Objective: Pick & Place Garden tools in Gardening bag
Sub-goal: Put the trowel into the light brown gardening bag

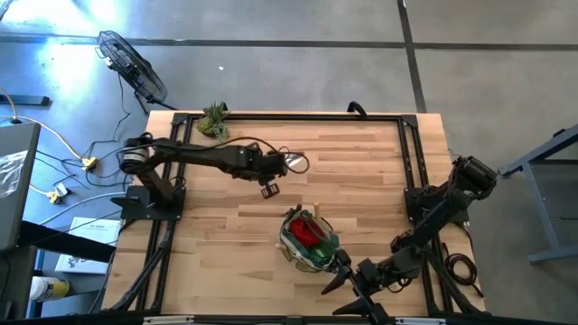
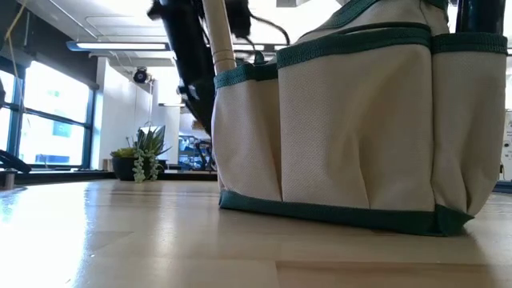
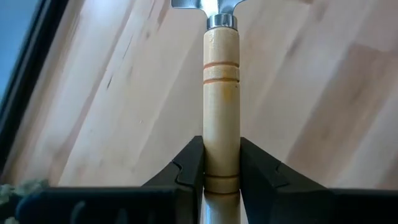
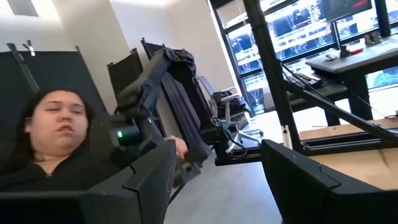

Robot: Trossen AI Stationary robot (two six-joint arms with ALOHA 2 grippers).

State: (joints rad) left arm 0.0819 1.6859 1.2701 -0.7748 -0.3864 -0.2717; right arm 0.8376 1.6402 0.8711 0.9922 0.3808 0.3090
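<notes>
My left gripper (image 1: 268, 188) is over the middle of the table, just beyond the bag, shut on a wooden-handled garden tool (image 3: 221, 93). The tool's metal head (image 3: 211, 5) is cut off by the left wrist picture's edge. The gardening bag (image 1: 307, 239) stands upright on its flat bottom near the front edge. It has pale pocket walls with green trim (image 2: 352, 120), a red glove (image 1: 305, 233) inside, and a wooden handle (image 2: 220, 36) sticking up out of it. My right gripper (image 4: 217, 180) is open and empty at the front edge, right of the bag. My left gripper pinches the wooden handle near its butt end (image 3: 221, 163) between its two fingers (image 3: 189, 165). The handle runs straight forward from the fingers, its metal collar (image 3: 221, 22) and head farthest from them. The tool is clear of the table.
A small leafy plant (image 1: 214, 120) stands at the table's far edge, left of centre. A black frame (image 1: 408, 162) runs round the tabletop. Bare wood lies left of the bag (image 2: 120, 232). A person (image 4: 56, 137) shows in the room beyond the table.
</notes>
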